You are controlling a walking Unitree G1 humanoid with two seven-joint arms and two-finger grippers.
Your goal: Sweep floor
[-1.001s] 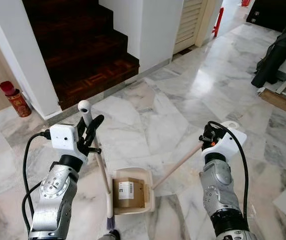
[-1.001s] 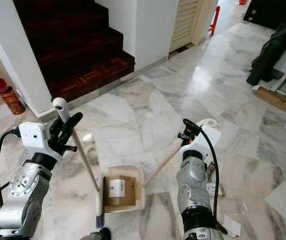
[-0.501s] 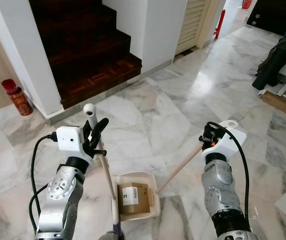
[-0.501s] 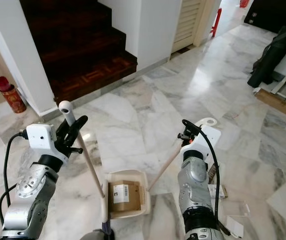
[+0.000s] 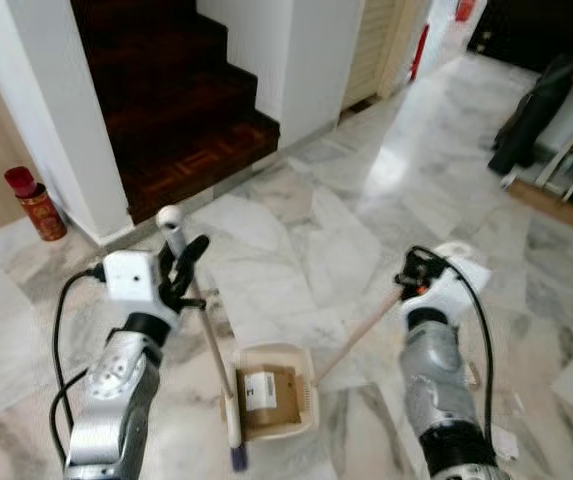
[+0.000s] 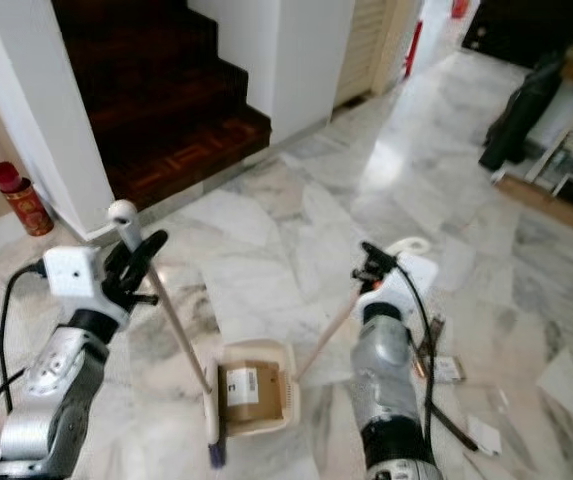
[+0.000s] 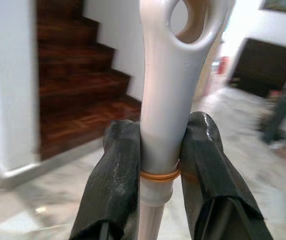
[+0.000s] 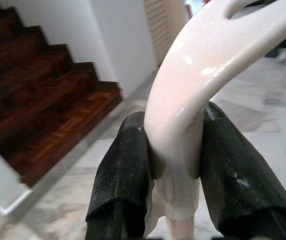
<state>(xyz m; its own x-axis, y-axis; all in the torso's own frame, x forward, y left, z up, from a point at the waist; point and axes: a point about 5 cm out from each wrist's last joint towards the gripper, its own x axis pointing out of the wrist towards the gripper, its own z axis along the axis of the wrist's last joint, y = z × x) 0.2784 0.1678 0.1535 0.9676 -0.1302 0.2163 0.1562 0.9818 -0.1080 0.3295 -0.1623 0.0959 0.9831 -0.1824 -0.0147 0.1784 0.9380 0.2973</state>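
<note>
- Left eye view: the left gripper (image 5: 179, 268) is raised in front of the robot, its silver arm bent at the elbow, black fingers clamped on the pale, wood-shafted broom handle with a white looped cap (image 5: 194, 300). The handle slants down to the white marble floor (image 5: 296, 225), where the broom's head, blurred, lies along the left side of the cream plastic dustpan (image 5: 271, 400). A brown cardboard box with a white label (image 5: 265, 392) lies inside the pan.
- Right eye view: the right gripper (image 6: 371, 268) is held forward at about the same height, mostly hidden behind its white wrist housing and black cable. It grips the top of the dustpan's long pale handle (image 6: 328, 328), which runs diagonally down to the pan's far corner. Small scraps on the floor beside the right arm are too blurred to identify. A red cylindrical can (image 6: 12, 197) stands by the white wall next to the dark wooden stairs (image 6: 156, 95).
- Left wrist view: both fingers (image 7: 114, 185) press the white cap just below its hanging hole.
- Right wrist view: the two fingers (image 8: 124, 180) squeeze the curved white grip; its upper end is cut off.
</note>
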